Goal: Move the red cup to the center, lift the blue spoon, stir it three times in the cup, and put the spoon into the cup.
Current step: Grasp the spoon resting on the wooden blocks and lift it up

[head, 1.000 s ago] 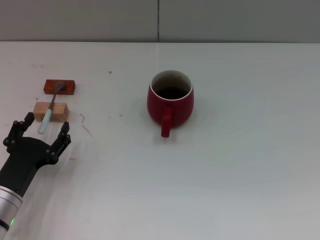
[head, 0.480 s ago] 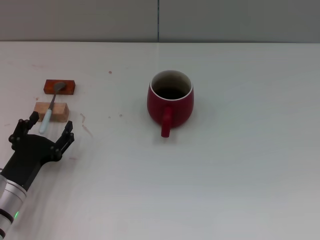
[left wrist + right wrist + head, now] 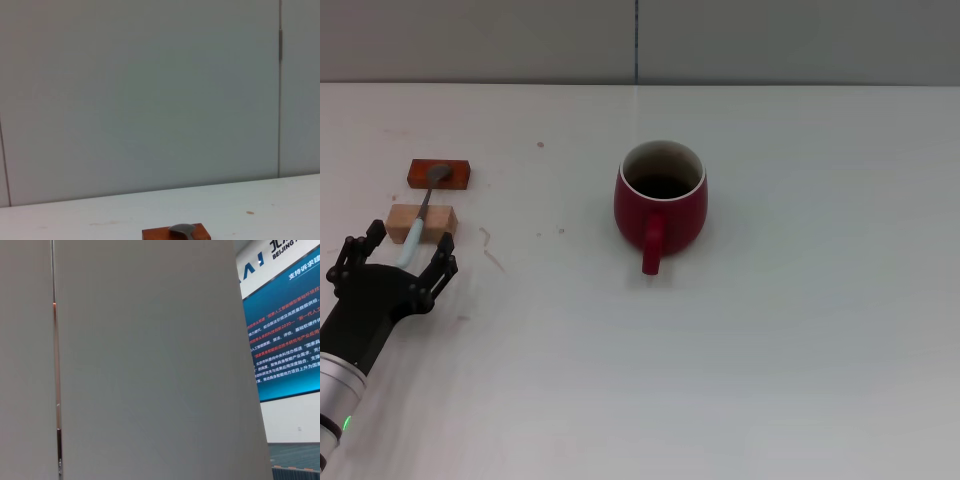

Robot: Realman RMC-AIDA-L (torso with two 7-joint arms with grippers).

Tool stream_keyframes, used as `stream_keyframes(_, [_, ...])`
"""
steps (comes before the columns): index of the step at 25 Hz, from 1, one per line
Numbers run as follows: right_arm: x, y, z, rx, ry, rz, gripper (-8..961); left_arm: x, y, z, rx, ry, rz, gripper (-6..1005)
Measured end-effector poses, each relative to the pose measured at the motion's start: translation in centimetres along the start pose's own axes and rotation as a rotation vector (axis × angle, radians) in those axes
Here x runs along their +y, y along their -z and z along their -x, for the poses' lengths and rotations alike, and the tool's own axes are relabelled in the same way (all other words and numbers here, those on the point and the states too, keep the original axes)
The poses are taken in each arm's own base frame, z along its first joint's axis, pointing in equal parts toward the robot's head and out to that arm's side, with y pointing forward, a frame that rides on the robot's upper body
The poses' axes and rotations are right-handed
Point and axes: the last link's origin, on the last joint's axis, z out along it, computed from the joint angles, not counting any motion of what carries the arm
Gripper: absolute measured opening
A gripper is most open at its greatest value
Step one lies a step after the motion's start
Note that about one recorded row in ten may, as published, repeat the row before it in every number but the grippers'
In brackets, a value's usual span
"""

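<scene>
The red cup point(image 3: 661, 205) stands upright near the table's middle, its handle turned toward me. At the far left the blue spoon point(image 3: 420, 218) lies across two small blocks, its grey bowl point(image 3: 181, 230) on the red-brown block point(image 3: 438, 174) and its pale handle over the tan block point(image 3: 420, 222). My left gripper point(image 3: 398, 258) is open at the near end of the spoon's handle, one finger on each side of the handle tip. The right gripper is out of view.
The white table point(image 3: 800, 320) stretches wide to the right of the cup. A grey wall point(image 3: 640, 40) runs along its far edge. The right wrist view shows only a wall panel and a blue screen point(image 3: 285, 330).
My left gripper has crept forward and slightly left toward the spoon; its open fingers now flank the handle's tip. Cup, spoon and blocks have not moved.
</scene>
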Motion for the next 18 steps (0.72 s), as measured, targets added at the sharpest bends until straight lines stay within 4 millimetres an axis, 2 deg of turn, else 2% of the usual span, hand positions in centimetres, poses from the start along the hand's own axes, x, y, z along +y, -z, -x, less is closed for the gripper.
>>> stream_keyframes(18, [0.06, 0.01, 0.07, -0.005, 0.000, 0.004, 764, -0.14, -0.08, 0.34, -0.025, 0.009, -0.003, 844])
